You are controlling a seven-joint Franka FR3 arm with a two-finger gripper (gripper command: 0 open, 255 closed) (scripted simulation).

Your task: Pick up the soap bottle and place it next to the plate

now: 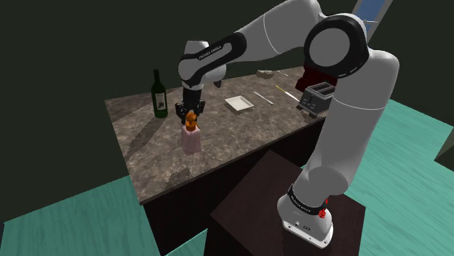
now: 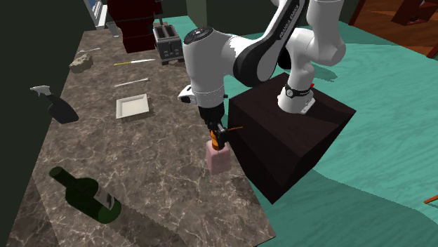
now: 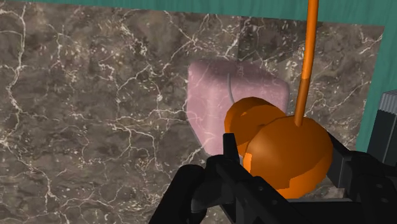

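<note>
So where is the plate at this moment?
In the shoulder view the white plate lies on the marbled counter, to the right of the soap bottle and left of the toaster.

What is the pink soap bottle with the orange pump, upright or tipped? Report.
Upright: the pink soap bottle stands with its orange pump on top.

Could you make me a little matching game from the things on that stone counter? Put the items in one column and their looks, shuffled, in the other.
Things:
1. soap bottle
2. wine bottle
3. plate
4. toaster

Looks:
A. white, square, lying flat
B. dark green, standing upright
C. pink body, orange pump clasped by the gripper
D. grey, boxy, slots on top

Pairs: 1-C, 2-B, 3-A, 4-D
</note>
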